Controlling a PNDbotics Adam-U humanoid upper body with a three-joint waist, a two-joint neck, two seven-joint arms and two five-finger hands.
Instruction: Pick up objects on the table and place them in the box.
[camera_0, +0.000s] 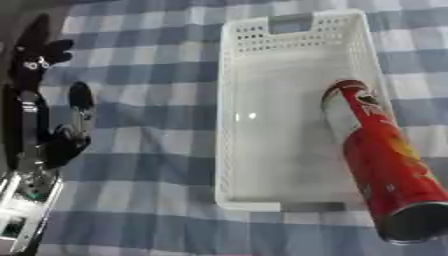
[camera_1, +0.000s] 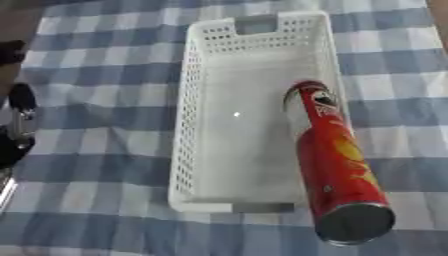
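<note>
Red crisp tube (camera_1: 337, 170) is seen lying tilted across the white basket's (camera_0: 229, 125) near right rim, lidded end inside, base overhanging the checked bench (camera_0: 140, 60). Left hand (camera_0: 52, 135) is noted at the left edge, fingers relaxed, holding nothing. Right hand unseen. Risk: the overhanging tube could roll outward.

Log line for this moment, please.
left hand: open, idle at table's left edge | red chip can: leaning on white basket right rim, top end inside | right hand: unseen

A blue and white checked tablecloth (camera_0: 140, 200) is spread flat beside the hand and beyond it. At the far left corner a dark strip (camera_1: 17, 10) is seen.
</note>
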